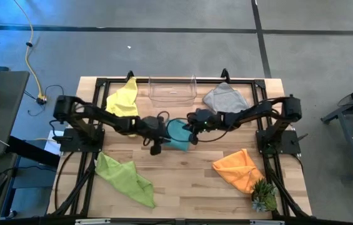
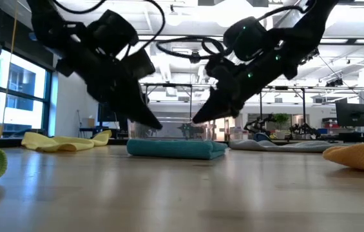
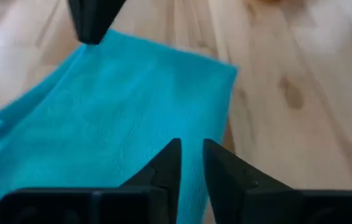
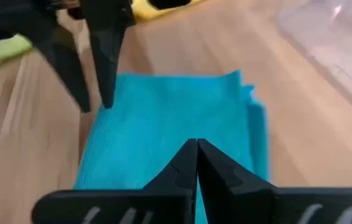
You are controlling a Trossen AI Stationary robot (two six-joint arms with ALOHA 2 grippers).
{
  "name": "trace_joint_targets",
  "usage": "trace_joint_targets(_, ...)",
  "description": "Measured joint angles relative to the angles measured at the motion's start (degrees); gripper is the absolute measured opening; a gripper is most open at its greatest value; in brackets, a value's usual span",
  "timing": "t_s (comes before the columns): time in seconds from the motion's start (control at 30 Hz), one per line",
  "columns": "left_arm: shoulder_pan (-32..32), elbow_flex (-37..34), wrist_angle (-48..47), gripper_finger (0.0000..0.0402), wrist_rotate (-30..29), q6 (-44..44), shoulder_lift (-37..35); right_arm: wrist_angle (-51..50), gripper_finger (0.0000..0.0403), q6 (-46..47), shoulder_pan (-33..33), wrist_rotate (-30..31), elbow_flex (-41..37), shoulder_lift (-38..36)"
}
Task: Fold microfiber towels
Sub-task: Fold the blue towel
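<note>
The teal blue towel (image 1: 177, 134) lies folded flat on the middle of the wooden table (image 1: 182, 187); the low view shows it as a low pad (image 2: 176, 149). My left gripper (image 3: 191, 155) hangs just above the towel's left side, its fingers a little apart with nothing between them. My right gripper (image 4: 195, 146) hovers over the towel's right side, shut. In the low view both tips, the left gripper (image 2: 157, 125) and the right gripper (image 2: 196, 120), stand clear above the towel.
A yellow towel (image 1: 124, 99) lies at the far left, a grey one (image 1: 225, 98) at the far right, a lime green one (image 1: 125, 178) at the near left and an orange one (image 1: 238, 167) at the near right. A clear plastic bin (image 1: 172, 89) stands at the far edge, a small plant (image 1: 263, 197) at the near right corner.
</note>
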Motion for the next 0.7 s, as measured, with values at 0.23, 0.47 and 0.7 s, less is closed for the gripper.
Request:
trace_joint_targets(0.23, -1.0, 0.0, 4.1, 0.0004, -1.2, -1.1, 6.6, 11.2, 0.0002, 0.2, 0.0, 0.9, 0.0, 10.1)
trace_joint_targets(0.47, -2.6, 0.1, 4.9, 0.0002, -3.0, -1.5, 8.1, 14.9, 0.0002, -1.0, -1.6, 1.5, 0.1, 14.6)
trace_joint_targets(0.7, -3.0, 0.0, 0.7, 0.0002, -3.3, -0.5, 5.1, 12.1, 0.0002, -3.0, -2.4, 1.5, -0.1, 12.0)
